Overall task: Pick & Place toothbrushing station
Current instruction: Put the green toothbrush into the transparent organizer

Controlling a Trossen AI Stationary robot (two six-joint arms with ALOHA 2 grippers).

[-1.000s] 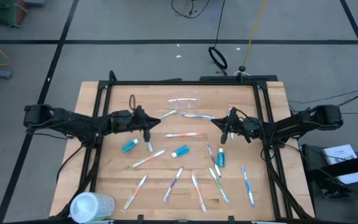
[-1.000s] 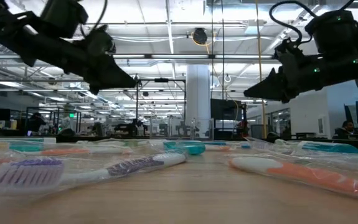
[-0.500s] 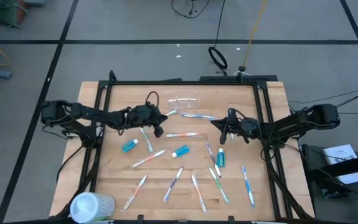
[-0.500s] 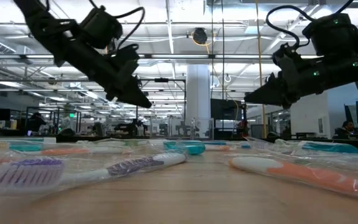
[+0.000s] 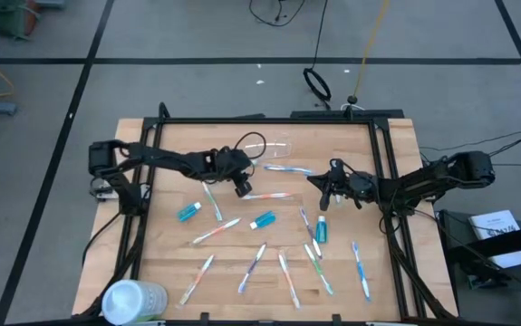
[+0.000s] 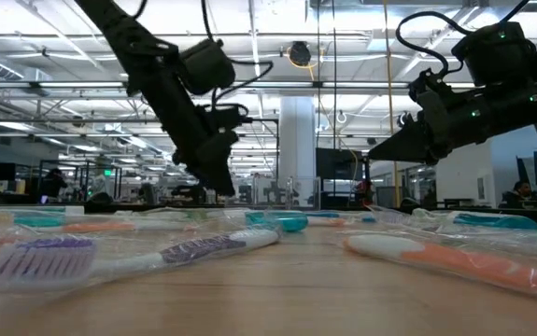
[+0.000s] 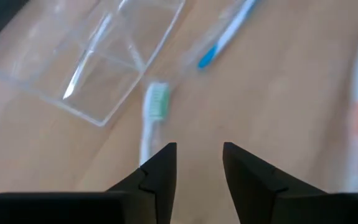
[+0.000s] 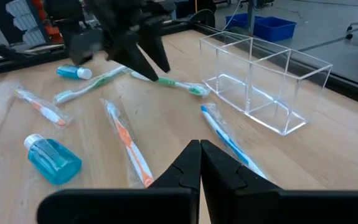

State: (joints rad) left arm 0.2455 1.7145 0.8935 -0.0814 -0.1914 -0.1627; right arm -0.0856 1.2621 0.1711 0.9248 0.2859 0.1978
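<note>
A: Toothbrushes lie scattered over the surface [image 5: 151, 263]; where is the left end effector [image 7: 198, 163] among them?

B: Low over the far middle, its fingers parted with nothing between them. Just past its tips lies a green brush [image 7: 151, 115], head toward the clear holder [image 7: 98, 53]. A blue brush [image 7: 225, 34] lies beyond, blurred.

A: And the right end effector [image 8: 200, 163]?

B: Clenched tight, empty, hovering right of centre. Ahead of it are an orange brush [image 8: 129, 146], a blue bottle [image 8: 51, 158] and the holder.

A: What is hard to make out?

B: From above, the holder [image 5: 269, 145] is a faint outline near the far edge, partly crossed by a cable loop. The left fingertips are hidden under the wrist there. In the level view, wrapped brushes fill the foreground, and I cannot tell which is which. A whitish tub [image 5: 133, 299] is cut off at the near left corner.

A: Any change from a second ago?

B: The left arm has reached a little further right, closer to the holder, and its fingers have spread. The green brush lies loose, as it did then. The right arm has barely moved.
</note>
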